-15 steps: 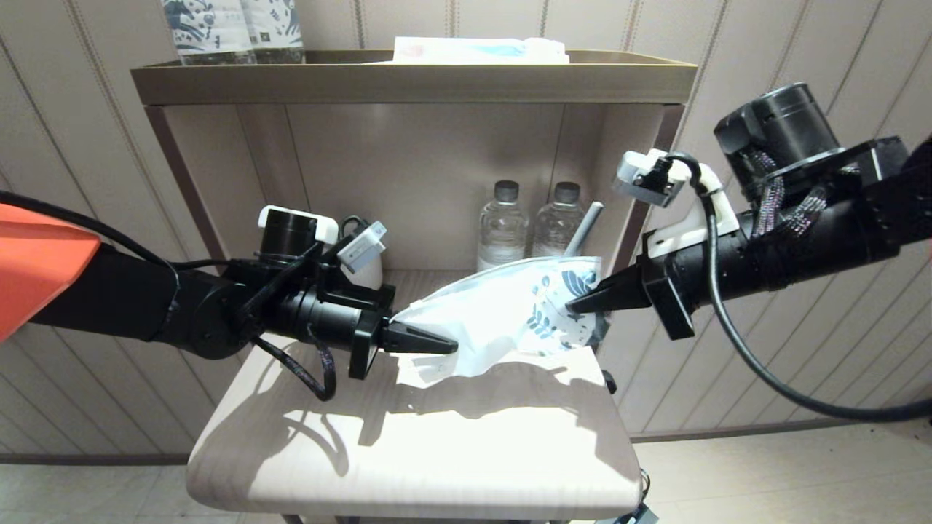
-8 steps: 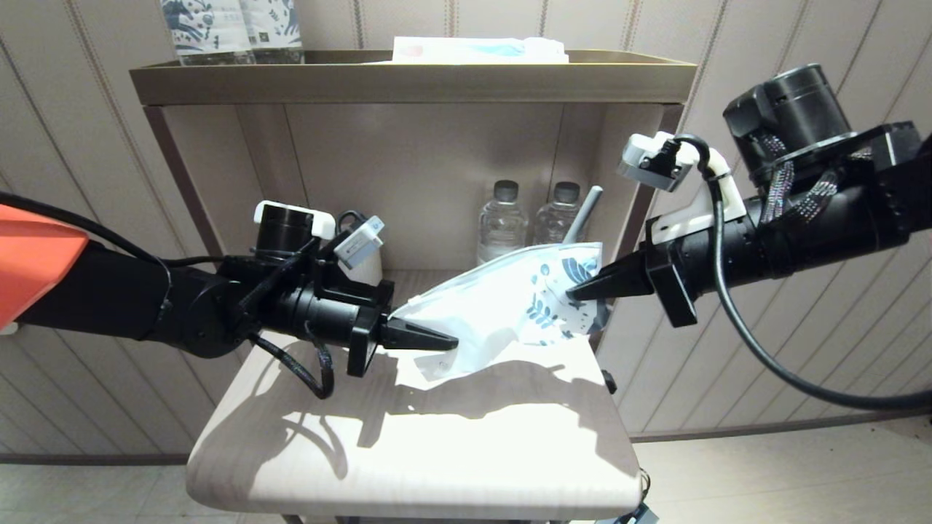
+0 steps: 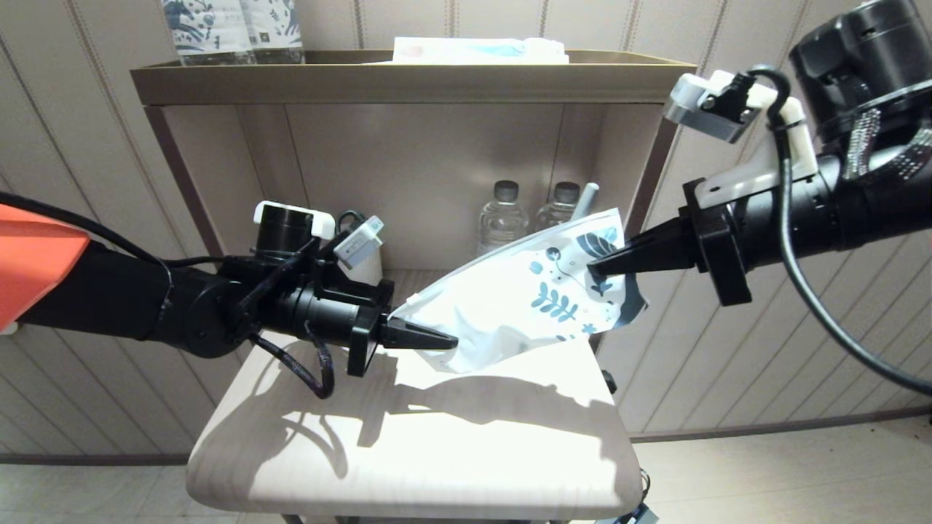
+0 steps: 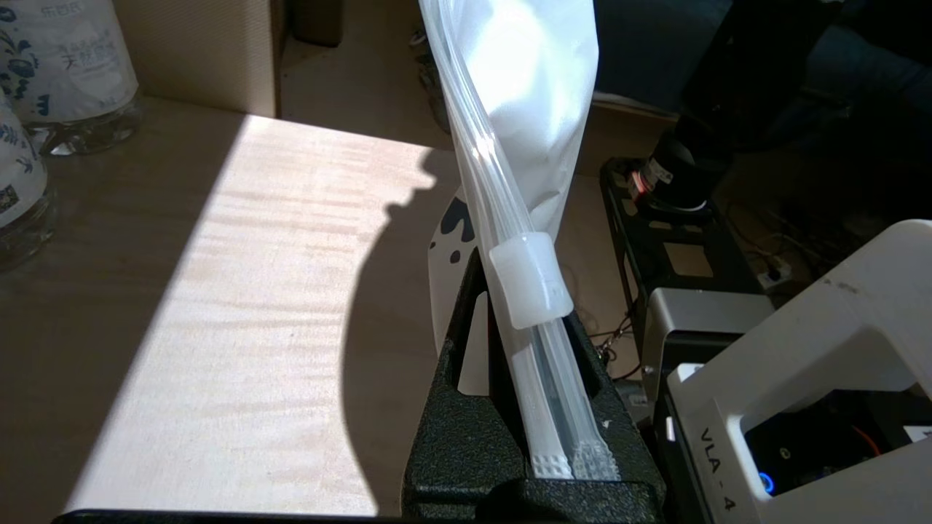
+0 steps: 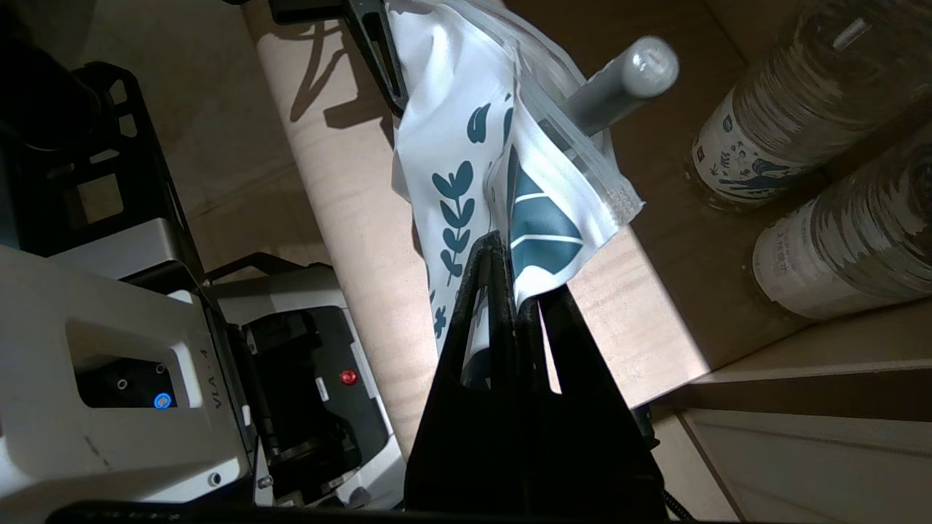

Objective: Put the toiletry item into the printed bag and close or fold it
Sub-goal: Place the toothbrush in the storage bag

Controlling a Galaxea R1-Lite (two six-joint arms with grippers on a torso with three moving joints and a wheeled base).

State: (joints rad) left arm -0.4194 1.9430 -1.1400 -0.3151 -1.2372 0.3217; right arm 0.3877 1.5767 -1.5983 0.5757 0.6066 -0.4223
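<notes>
Right pincer (image 3: 593, 268) pinches the printed bag (image 3: 520, 306) at its leafy end; left pincer (image 3: 448, 339) clamps the zip strip (image 4: 542, 364). Toothbrush (image 5: 619, 84) pokes out. Next: seat it, zip shut.

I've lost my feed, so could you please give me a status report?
Left gripper and right gripper shut on white leaf-printed plastic bag, held above table. Grey toothbrush pokes out. Nothing obstructing.

Hard sunlight glare across the table (image 3: 437, 451), crisp shadows, perhaps overexposed.
</notes>
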